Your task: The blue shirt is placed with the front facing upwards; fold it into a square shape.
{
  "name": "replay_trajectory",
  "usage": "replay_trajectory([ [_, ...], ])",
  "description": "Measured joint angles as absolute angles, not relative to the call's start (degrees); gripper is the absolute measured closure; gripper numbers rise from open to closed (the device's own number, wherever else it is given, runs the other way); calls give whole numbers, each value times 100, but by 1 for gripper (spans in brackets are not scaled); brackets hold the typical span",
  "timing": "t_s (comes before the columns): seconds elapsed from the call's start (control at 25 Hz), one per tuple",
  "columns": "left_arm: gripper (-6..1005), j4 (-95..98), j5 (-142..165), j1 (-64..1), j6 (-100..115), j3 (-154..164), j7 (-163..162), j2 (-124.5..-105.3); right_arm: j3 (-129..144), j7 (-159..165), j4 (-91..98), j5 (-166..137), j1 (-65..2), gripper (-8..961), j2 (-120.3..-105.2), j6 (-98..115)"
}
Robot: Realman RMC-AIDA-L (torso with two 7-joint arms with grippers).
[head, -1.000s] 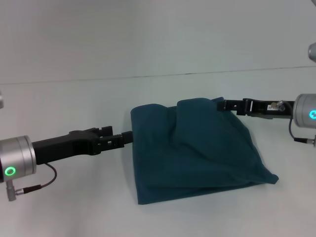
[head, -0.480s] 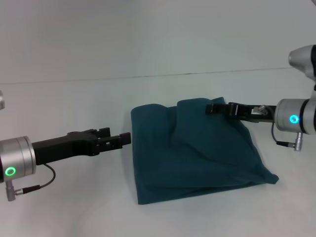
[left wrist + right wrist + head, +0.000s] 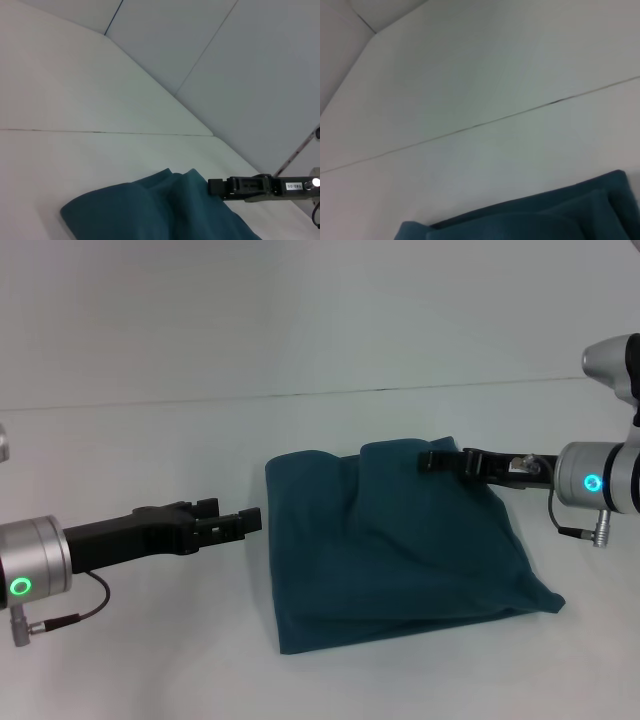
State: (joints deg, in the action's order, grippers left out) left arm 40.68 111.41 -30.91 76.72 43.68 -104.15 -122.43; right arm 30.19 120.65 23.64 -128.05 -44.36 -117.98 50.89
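The bench (image 3: 130, 660) under me is a plain white surface running back to a pale wall, with a thin dark seam across the bench, short of the wall.

The shirt (image 3: 400, 540) lies near the middle of the bench, a little toward its right side, already folded into a rough, slightly skewed square of several layers. Its left edge runs fairly straight from back to front, its front edge shows a second layer peeking out beneath the top one, and its front right corner sticks out in a point. The top surface is rumpled, with a raised fold along the back edge. No lettering or collar shows from here.

My right arm reaches in from the right side of the bench, and my right claw (image 3: 428, 459) sits over the shirt's back right corner, at the raised fold. I cannot tell whether it is spread or pinching the cloth; from my left wrist view (image 3: 216, 187) it shows as a dark block at the shirt's edge, no clearer.

My left arm comes in from the left side, low over the bench. My left claw (image 3: 250, 519) points at the shirt's left edge, just beside it with a sliver of white bench between, gripping nothing. Its tips are spread.
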Motion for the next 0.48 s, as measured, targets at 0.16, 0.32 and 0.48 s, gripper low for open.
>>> replay_trajectory([
  [0.16,81,4069,11143,-3104,7668,4368,-10414,-12243,3024,12046,2364,-12805,-4439,91,-11813,5037],
  [0.32,81,4068,11145,-3114,7649,4375,-10415,-12243,3025,11996,2361,-12779,-4468,97,-11860,5019],
  [0.48,81,4061,11145,-3099,7602,4375,-10414,-12243,3051,11899,2358,-12590,-4473,103,-11877,5083],
])
